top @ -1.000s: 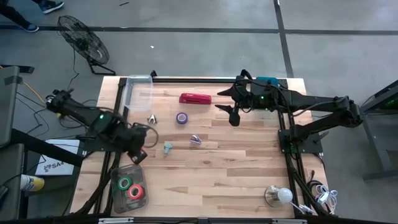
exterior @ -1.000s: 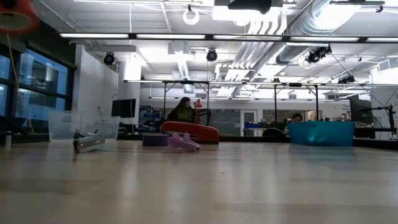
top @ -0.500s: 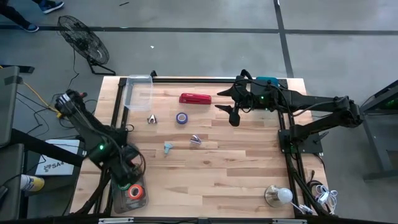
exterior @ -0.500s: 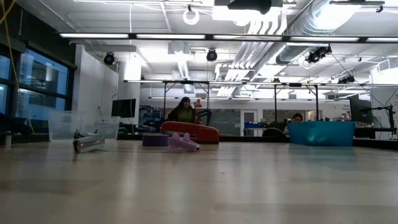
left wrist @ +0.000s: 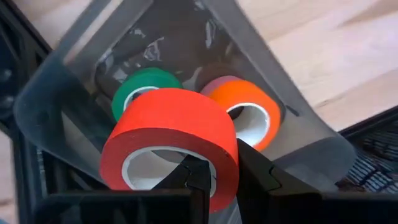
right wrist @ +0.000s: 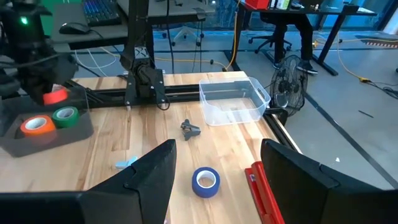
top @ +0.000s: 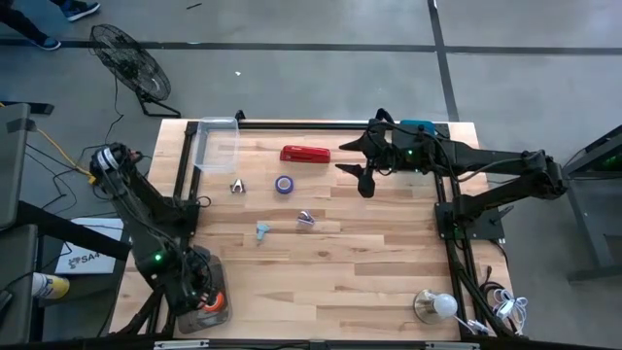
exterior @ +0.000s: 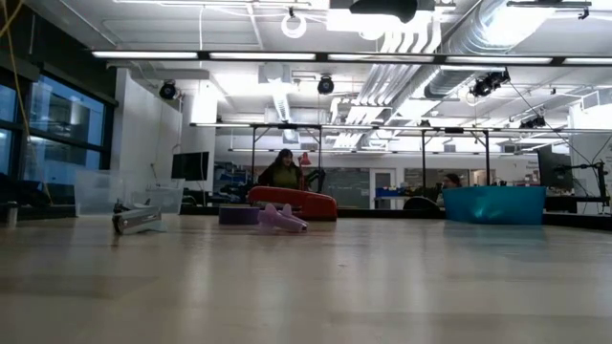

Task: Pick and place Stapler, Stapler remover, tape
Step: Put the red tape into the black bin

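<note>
Pale wood table (top: 369,262); grey tiled floor; black fan (top: 131,60) beyond.

Desk (top: 389,272): 5 o'clock half bare, passable; stapler (top: 305,154), purple tape (top: 284,184) obstruct toward 12 o'clock.

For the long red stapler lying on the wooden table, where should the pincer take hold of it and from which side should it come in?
Grip the long bright red stapler across its narrow width near the middle of its length, coming straight down from above. It lies flat on the wooden table with both long sides clear, so fingers probably fit on either side. The open right pincer hovers nearest.
</note>
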You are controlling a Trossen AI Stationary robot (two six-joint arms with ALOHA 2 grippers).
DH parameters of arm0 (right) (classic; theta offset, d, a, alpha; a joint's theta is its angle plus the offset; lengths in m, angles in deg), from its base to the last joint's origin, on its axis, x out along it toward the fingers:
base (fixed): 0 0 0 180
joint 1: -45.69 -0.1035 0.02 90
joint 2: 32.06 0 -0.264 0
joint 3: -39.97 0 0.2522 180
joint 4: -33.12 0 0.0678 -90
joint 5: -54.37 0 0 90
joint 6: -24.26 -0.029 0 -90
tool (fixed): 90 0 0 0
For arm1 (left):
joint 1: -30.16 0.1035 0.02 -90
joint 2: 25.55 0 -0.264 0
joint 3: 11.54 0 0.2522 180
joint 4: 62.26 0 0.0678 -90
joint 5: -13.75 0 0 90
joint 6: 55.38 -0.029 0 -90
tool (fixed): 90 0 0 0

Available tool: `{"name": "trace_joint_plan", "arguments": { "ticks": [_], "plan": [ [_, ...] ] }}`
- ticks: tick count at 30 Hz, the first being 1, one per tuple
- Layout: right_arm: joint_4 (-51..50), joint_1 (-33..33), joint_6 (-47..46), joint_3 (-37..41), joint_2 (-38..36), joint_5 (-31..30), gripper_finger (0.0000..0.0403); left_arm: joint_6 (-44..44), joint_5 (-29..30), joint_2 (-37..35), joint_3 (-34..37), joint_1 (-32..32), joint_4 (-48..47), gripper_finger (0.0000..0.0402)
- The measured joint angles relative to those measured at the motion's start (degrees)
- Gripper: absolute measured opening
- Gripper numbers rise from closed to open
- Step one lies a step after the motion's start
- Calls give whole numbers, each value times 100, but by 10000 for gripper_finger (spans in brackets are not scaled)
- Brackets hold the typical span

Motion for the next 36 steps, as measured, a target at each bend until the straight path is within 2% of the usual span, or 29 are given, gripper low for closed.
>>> {"name": "trace_joint_plan", "arguments": {
  "ticks": [10,16,36],
  "plan": [
    [-13,0,-130,0,2,0,227,249,-642,-1,652,-15,626,39],
    [-12,0,-130,0,2,0,227,170,-801,0,931,-13,1054,39],
    [-160,0,-158,0,2,4,227,-365,-1248,33,1256,-13,1412,69]
  ]
}}
